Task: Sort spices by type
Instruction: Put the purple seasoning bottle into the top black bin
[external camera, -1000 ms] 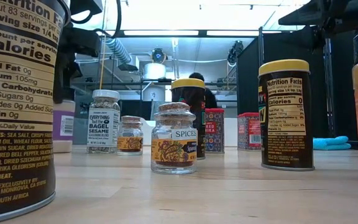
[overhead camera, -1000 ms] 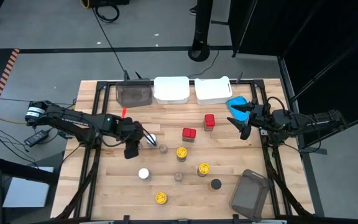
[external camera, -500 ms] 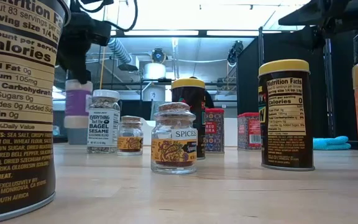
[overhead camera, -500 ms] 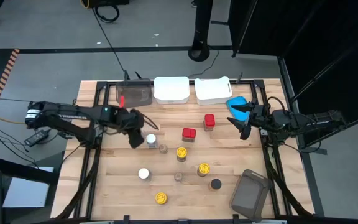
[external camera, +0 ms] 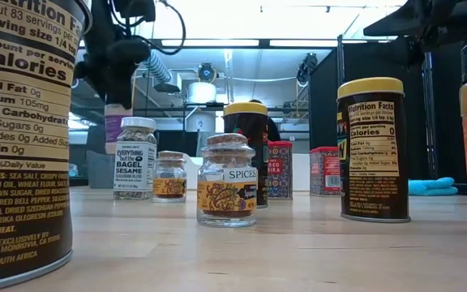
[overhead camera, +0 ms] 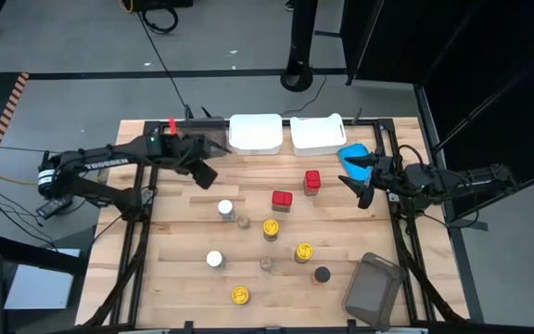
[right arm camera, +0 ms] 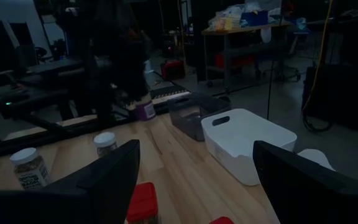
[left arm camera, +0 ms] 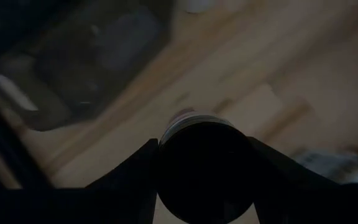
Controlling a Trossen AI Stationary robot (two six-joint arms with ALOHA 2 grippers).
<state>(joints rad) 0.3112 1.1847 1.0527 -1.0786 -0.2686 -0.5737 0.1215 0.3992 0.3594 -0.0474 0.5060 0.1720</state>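
Two arms reached over the bench (overhead camera: 193, 278) from opposite sides. Nearest the low camera stood yellow-lidded tins (external camera: 373, 150) and a cork-topped glass jar (external camera: 228, 191), all upright, with a white-capped bagel-seasoning jar (external camera: 136, 158) and a smaller glass jar (external camera: 169, 176) just behind. Past them the left gripper (overhead camera: 202, 173) hung in the air, its arm stretched across from the left edge, fingers (left arm camera: 135, 174) pinching a purple-labelled jar (external camera: 117, 128) by its top. That jar was lifted clear of the wood, close beside the grey bin (overhead camera: 199, 141) at the far edge. Two white tubs (overhead camera: 255, 134) sat next to the bin. Two red-capped jars (overhead camera: 282, 199) stood mid-bench. The right gripper (overhead camera: 362, 181) waited at the right edge, over a blue cloth (overhead camera: 353, 153), fingers (right arm camera: 110, 177) spread with nothing between them.
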